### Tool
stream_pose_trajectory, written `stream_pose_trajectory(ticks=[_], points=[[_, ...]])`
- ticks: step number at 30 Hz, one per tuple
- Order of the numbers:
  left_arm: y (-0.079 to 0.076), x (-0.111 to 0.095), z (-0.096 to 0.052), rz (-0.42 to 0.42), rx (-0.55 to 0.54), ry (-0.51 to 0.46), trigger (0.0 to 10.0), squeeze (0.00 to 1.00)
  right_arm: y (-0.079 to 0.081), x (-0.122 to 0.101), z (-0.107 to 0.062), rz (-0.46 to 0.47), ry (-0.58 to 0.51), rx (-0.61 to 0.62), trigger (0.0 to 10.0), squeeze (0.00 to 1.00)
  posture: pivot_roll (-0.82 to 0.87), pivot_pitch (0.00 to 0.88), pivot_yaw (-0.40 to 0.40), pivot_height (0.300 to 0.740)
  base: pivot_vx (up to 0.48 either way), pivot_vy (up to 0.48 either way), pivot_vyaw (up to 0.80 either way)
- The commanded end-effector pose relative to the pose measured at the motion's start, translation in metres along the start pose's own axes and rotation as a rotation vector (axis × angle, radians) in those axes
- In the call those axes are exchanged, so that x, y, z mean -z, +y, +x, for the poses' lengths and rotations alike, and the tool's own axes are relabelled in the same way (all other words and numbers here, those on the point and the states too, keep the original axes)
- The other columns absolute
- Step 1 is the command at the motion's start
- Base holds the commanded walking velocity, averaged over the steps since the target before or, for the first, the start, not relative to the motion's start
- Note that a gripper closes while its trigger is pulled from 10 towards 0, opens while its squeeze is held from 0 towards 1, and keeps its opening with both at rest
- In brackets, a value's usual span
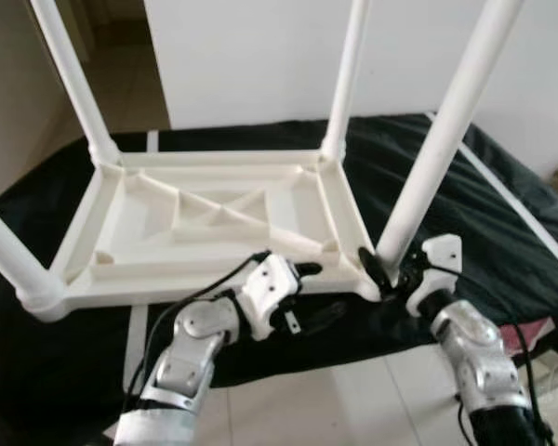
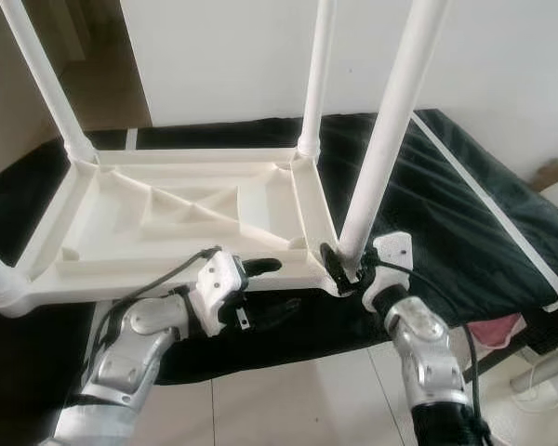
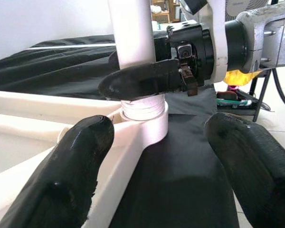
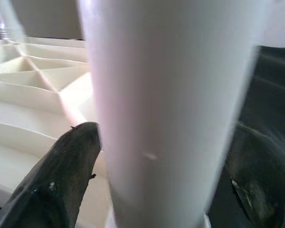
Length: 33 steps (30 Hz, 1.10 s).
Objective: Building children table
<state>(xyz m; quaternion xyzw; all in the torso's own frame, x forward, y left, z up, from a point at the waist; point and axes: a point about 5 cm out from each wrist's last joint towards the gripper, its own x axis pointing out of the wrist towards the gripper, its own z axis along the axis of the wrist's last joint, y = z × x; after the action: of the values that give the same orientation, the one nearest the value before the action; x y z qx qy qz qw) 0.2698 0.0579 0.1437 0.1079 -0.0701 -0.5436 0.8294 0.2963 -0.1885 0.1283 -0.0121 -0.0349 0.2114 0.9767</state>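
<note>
Four white legs standing up from upturned children's table (image 1: 214,223), underside ribbing facing ceiling; tabletop flat on black cloth (image 1: 502,214), centre-left of frame. Cloth: dark, wrinkled, white stripe along right side, draped over low wide surface, spanning most of frame width. Below cloth edge, lower frame: pale glossy floor tiles (image 1: 353,390). White wall (image 1: 260,56) across upper frame behind table; doorway or passage with brownish floor at upper left. Pink item (image 2: 502,330) at lower right under cloth edge; white round base of something at far lower right, identity unclear.

Right gripper (image 1: 383,269) at lower right of centre, fingers pressed on either side of near-right leg (image 1: 437,149) just above its socket at table corner. Right wrist view: leg (image 4: 166,109) between two black fingertips (image 4: 61,175), both touching or nearly touching tube. Leg tilted slightly rightward in head views.

Left gripper (image 1: 312,293) at lower centre, just beside near rim of table, fingers spread apart, nothing between them. Left wrist view: one fingertip (image 3: 66,166) over table rim, other (image 3: 256,166) over cloth; corner socket (image 3: 145,118) and right gripper's finger across leg ahead.
</note>
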Motion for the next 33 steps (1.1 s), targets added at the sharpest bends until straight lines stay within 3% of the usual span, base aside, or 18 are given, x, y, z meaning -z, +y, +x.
stream_pose_trajectory(ticks=[1,8,9,10,11,12,23,24,25,33], points=[[0.005,-0.001,0.001,0.002,-0.099,0.005,10.0,0.0,-0.001,0.003,0.001,0.0,0.008,-0.028,10.0,0.0,0.01,0.0,-0.034,0.74,0.0,0.0,0.0],[0.005,-0.003,0.006,0.009,-0.081,-0.005,10.0,0.0,0.002,0.002,0.012,-0.045,0.034,-0.138,10.0,0.0,0.01,0.0,-0.022,0.74,0.0,0.0,0.0],[0.006,-0.004,0.007,0.013,-0.077,-0.006,10.0,0.0,0.002,0.003,0.013,-0.05,0.037,-0.153,8.2,0.0,0.01,0.0,-0.02,0.74,0.0,0.0,0.0],[0.006,-0.005,0.008,0.017,-0.075,-0.007,10.0,0.0,0.002,0.003,0.014,-0.052,0.037,-0.164,8.2,0.0,0.01,0.0,-0.02,0.74,0.0,0.0,0.0],[0.008,-0.005,0.008,0.02,-0.074,-0.006,10.0,0.0,0.002,0.003,0.014,-0.054,0.036,-0.174,1.5,0.0,0.01,0.0,-0.018,0.74,0.0,0.0,0.0],[0.008,-0.005,0.008,0.022,-0.074,-0.005,10.0,0.0,0.002,0.003,0.014,-0.055,0.035,-0.179,0.0,0.0,0.01,0.0,-0.018,0.74,0.0,0.0,0.0],[0.008,-0.006,0.01,0.022,-0.069,-0.011,10.0,0.0,-0.003,0.011,0.008,-0.051,0.073,-0.199,0.0,0.0,0.0,0.0,-0.018,0.74,0.0,0.0,0.0],[0.008,-0.006,0.01,0.021,-0.068,-0.012,10.0,0.0,-0.004,0.011,0.008,-0.049,0.074,-0.2,1.3,0.0,0.0,0.0,-0.018,0.74,0.0,0.0,0.0],[0.008,-0.006,0.01,0.021,-0.068,-0.012,10.0,0.0,-0.004,0.011,0.007,-0.041,0.078,-0.199,10.0,0.0,0.0,0.0,-0.018,0.74,0.0,0.0,0.0],[0.006,-0.003,0.007,0.01,-0.075,-0.006,10.0,0.0,-0.006,0.01,0.004,-0.027,0.07,-0.168,10.0,0.0,0.0,0.0,-0.025,0.74,0.0,0.0,0.0]])
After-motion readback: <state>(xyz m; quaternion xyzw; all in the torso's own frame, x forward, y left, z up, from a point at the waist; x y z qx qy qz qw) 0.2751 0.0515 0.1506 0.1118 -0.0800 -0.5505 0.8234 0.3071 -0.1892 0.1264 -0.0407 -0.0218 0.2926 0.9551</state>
